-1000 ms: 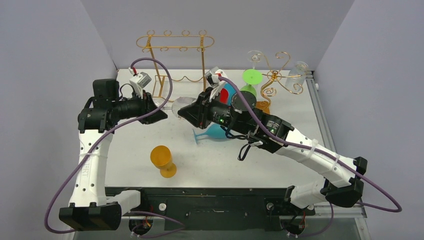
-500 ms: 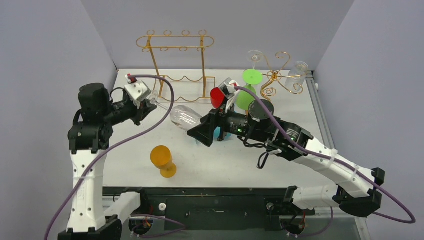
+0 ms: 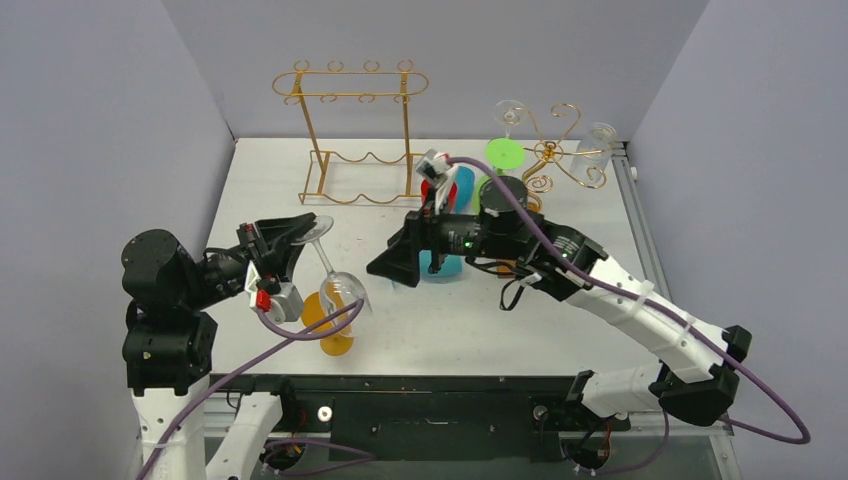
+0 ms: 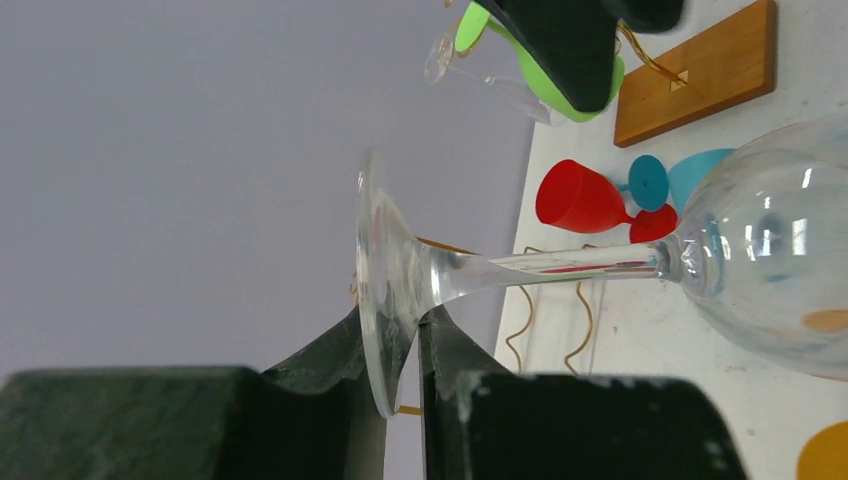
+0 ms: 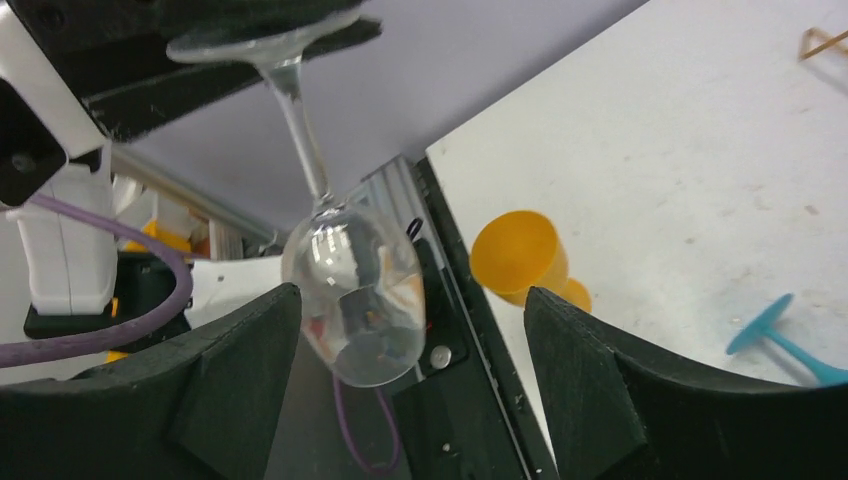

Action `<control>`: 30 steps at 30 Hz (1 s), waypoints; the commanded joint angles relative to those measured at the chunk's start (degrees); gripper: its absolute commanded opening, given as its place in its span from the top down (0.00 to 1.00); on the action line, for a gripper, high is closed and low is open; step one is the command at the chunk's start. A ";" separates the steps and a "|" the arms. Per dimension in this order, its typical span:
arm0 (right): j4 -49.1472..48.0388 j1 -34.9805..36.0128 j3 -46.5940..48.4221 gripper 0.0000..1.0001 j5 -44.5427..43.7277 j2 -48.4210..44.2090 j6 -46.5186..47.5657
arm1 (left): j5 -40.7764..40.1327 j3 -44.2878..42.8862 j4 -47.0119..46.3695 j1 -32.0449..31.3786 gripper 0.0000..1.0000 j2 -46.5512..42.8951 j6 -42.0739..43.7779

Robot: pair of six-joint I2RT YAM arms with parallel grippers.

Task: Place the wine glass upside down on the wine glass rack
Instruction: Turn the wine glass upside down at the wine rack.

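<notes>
Wine glass [image 3: 342,291] clamped in L tool [image 3: 298,232] near orange cup [image 3: 325,318]; R tool [image 3: 392,262] agape

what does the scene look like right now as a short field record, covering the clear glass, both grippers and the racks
held item: clear stemmed wine glass, off the table, bowl toward the near edge
left gripper: shut on the glass's foot
right gripper: open, holding nothing, facing the glass
target: tall gold wire rack at the back, glass not yet on it
other rack: gold scroll stand carrying a green glass
on table: orange plastic goblet, upright, overlapped by the bowl in the top view
</notes>
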State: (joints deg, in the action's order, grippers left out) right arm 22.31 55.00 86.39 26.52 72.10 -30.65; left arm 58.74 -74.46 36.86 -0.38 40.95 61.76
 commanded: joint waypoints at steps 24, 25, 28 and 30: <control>-35.80 11.77 -11.82 0.20 -0.69 8.33 6.05 | 2.76 6.17 -25.31 0.06 1.00 -2.98 -1.63; -35.77 11.85 -11.87 0.20 -0.65 8.67 6.07 | 2.52 6.39 -25.69 0.03 1.00 -3.03 -1.81; -34.59 11.79 -12.64 0.20 -2.07 8.17 6.89 | 1.73 6.68 -25.07 0.04 1.00 -3.31 -0.85; -33.03 11.74 -14.18 0.22 -4.81 5.99 8.65 | 1.11 6.85 -24.80 0.08 1.00 -3.42 -1.08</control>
State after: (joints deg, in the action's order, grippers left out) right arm -8.08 66.46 71.79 25.36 81.23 -24.64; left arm 61.32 -67.51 15.59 -0.38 38.24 61.69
